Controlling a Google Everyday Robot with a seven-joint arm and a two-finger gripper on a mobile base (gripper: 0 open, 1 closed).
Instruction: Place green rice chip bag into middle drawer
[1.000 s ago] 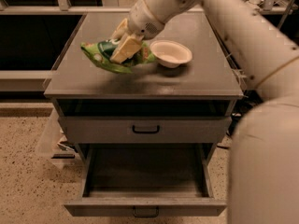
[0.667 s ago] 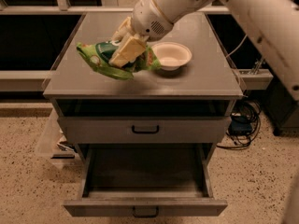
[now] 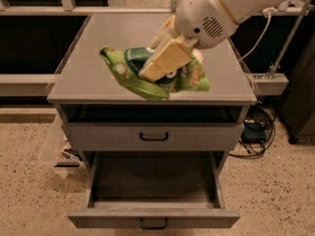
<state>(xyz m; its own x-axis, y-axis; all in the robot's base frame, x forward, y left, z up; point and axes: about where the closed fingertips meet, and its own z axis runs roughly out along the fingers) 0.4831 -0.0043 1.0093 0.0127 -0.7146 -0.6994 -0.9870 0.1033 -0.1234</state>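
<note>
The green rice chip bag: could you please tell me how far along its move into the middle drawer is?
Done: the middle drawer stands pulled open, and the gripper is shut on the green rice chip bag. In hand: the bag hangs above the cabinet top, near its front edge. Left: carry it forward and down over the open drawer, then release it inside.

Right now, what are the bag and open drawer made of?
The green rice chip bag, clamped in the gripper above the cabinet top, looks like thin glossy film: creased, shiny. The middle drawer looks like matte grey-painted metal, probably: thin flat walls.
</note>
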